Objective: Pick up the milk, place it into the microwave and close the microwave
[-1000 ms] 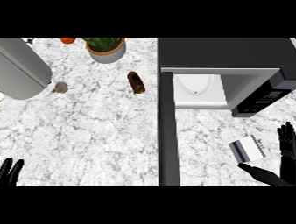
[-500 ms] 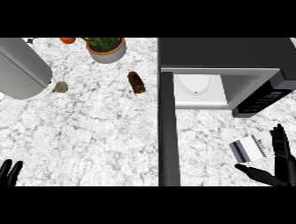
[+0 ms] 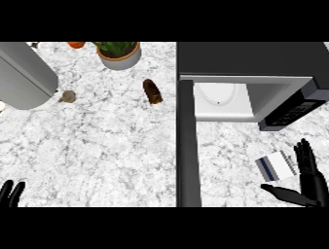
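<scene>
The milk (image 3: pixel 276 166), a small white carton with a dark blue stripe, lies on the marble counter in front of the microwave (image 3: pixel 253 78). The microwave's door (image 3: pixel 187 146) stands open, swung out toward me, and the white cavity (image 3: pixel 223 99) shows inside. My right hand (image 3: pixel 307 182) is open just right of the milk, fingers straight and thumb stretched out below the carton, not touching it. My left hand (image 3: pixel 1 193) rests open at the lower left edge, fingers up.
A large grey cylinder (image 3: pixel 13 73) lies at the upper left. A potted plant (image 3: pixel 118 52), an orange item (image 3: pixel 76 44), a brown oblong object (image 3: pixel 152 91) and a small beige lump (image 3: pixel 68 96) sit at the back of the counter.
My right hand has shifted a little left and down, closer to the milk. The left hand has sunk slightly lower. The milk has not moved.
</scene>
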`<action>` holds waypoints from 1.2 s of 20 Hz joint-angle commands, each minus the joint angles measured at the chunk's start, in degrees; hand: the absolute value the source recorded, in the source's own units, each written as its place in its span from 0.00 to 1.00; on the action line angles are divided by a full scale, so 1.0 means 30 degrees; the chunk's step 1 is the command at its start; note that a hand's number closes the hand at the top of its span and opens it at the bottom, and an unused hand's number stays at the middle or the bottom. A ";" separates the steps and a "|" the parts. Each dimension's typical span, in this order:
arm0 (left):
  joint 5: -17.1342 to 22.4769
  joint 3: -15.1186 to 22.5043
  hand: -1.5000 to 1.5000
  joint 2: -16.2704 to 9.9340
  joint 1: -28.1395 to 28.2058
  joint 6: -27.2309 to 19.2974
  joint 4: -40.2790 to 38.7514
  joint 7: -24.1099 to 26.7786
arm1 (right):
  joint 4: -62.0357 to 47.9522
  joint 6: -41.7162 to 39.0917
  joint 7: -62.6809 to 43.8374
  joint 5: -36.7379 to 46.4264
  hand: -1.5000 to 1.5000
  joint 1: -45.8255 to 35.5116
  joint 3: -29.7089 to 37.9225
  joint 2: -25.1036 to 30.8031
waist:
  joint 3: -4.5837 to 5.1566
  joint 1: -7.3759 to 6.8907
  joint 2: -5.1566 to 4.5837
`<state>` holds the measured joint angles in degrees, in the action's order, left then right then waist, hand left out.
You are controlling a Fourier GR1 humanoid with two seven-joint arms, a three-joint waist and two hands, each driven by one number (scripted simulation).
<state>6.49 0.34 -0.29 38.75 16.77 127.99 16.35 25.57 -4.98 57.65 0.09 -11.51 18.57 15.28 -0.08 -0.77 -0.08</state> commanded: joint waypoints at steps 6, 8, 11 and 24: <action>0.0336 -0.0433 0.00 -0.0176 -0.0040 0.0662 -0.0662 0.0410 | -0.3302 -0.0400 0.3041 -0.0185 0.00 -0.1733 0.0757 0.0105 | -0.0030 -0.0122 -0.0057; 0.0446 -0.0790 0.00 -0.0116 0.0225 0.0674 -0.0525 0.0767 | -0.2518 -0.0470 0.2775 -0.0608 0.00 -0.1807 0.0858 -0.0599 | -0.0013 -0.0074 -0.0013; 0.0377 -0.0866 0.00 -0.0221 -0.0392 0.0579 -0.0619 0.0317 | -0.2477 -0.2690 0.2640 -0.1117 1.00 -0.1691 0.1038 -0.0175 | -0.0014 0.0032 -0.0023; 0.0967 -0.1611 0.00 -0.0382 -0.0388 0.0706 -0.1133 0.0528 | -0.0095 -0.4357 0.1537 -0.1785 1.00 -0.1430 -0.0179 -0.1934 | 0.0028 0.0179 0.0061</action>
<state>8.47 -2.79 -0.93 38.56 18.68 125.54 18.04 23.07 -12.20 57.93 -5.19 -16.08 19.70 11.97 -0.08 -0.61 -0.02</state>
